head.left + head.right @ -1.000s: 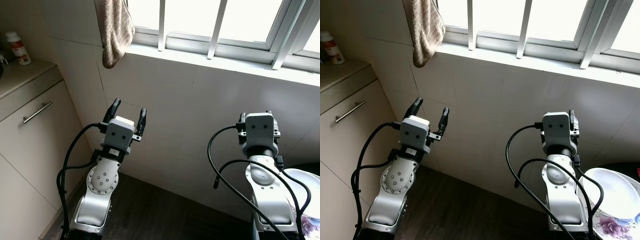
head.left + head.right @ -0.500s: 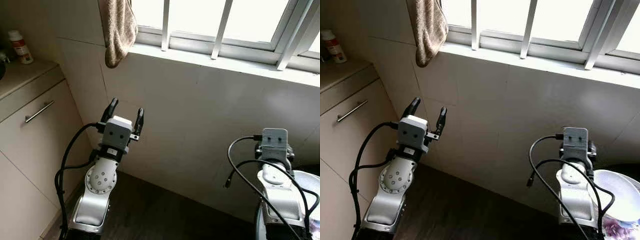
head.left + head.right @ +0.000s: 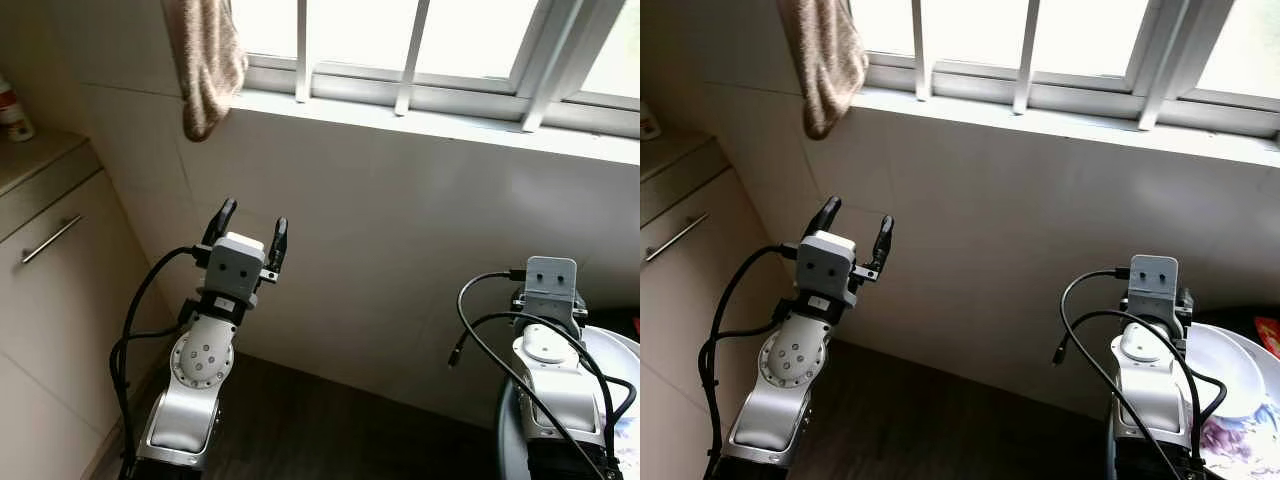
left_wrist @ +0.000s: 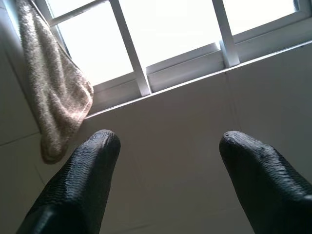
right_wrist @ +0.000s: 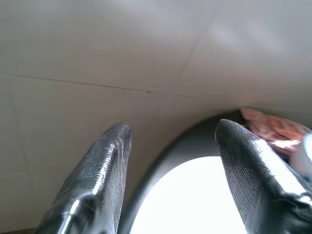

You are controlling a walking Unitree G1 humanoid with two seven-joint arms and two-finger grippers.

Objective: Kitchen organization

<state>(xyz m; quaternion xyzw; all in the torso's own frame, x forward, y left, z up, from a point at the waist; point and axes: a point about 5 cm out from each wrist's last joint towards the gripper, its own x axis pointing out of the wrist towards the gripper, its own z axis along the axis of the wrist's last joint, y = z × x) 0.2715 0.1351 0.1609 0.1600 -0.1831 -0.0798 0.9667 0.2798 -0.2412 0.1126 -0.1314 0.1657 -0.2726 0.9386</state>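
towel (image 3: pixel 205 60) at barred window, left gripper (image 3: pixel 249 222) jaws spread, right gripper (image 5: pixel 170 141) jaws spread

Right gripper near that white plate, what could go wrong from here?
The right gripper is open and empty, low beside the white plate, which sits on a floral dish. Lowering carelessly could knock or chip the stack. Its loose black cable might snag on a rim. The left gripper, open, points at the tiled wall and could bump it.

R gripper (image 5: pixel 168 161) dropped lower vs 1 s ago, now by white bowl (image 3: pixel 1230 365), cam panned right
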